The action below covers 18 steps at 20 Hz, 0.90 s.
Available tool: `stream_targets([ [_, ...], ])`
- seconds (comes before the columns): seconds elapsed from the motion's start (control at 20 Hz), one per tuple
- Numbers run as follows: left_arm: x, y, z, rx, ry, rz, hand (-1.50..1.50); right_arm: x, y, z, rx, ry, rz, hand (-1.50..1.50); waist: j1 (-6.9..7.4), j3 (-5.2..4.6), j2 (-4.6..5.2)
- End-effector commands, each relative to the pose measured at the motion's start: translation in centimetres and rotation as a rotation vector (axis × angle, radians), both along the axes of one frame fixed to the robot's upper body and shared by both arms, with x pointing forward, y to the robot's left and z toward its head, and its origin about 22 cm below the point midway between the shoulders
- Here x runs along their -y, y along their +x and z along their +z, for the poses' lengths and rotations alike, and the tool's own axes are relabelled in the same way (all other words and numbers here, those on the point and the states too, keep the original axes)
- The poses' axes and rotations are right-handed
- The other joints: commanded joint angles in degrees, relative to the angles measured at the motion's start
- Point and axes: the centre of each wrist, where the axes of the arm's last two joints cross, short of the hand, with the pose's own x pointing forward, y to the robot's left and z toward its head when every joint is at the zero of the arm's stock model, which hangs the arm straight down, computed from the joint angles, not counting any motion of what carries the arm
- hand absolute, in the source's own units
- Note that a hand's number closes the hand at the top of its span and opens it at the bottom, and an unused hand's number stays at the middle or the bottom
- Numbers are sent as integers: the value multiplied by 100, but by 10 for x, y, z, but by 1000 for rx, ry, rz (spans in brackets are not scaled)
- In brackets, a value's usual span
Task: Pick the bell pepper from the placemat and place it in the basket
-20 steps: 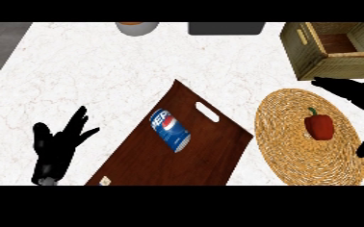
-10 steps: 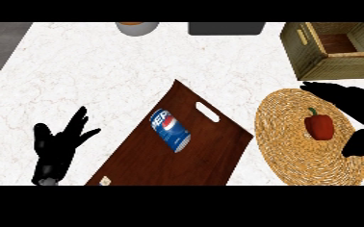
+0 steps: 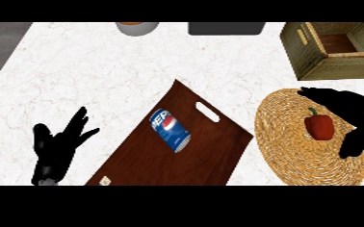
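A red bell pepper (image 3: 319, 126) with a green stem lies on a round woven placemat (image 3: 292, 139) at the right. My right hand (image 3: 344, 106) hovers over the pepper from the right edge, fingers spread above it and thumb below it, open and not closed on it. The basket (image 3: 305, 50), a wooden crate, stands at the far right, behind the placemat. My left hand (image 3: 57, 146) rests open at the lower left, fingers up, far from the pepper.
A brown wooden tray (image 3: 206, 154) lies diagonally in the middle with a blue soda can (image 3: 169, 130) on its side. A bowl (image 3: 137, 27) and a dark grey box (image 3: 226, 28) sit at the counter's far edge.
My right hand has moved left and down over the placemat, coming around the pepper. The pepper, can and left hand have not moved.
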Motion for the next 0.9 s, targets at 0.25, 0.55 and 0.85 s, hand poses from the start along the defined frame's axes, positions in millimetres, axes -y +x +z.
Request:
stream_targets([
  [0.25, -2, -39, -21, -139, -4, -1, 0, -1, -8, -36, 6, -4, -11, -150, 22, -65, 49],
  [0.55, -1, -8, -3, -141, 11, 9, 0, -3, 11, -21, 7, 3, 11, 150, -3, -67, 57],
  [0.85, 3, -14, -21, -132, 7, 4, 0, 3, 2, -35, 110, -55, 133, 150, -7, -67, 63],
])
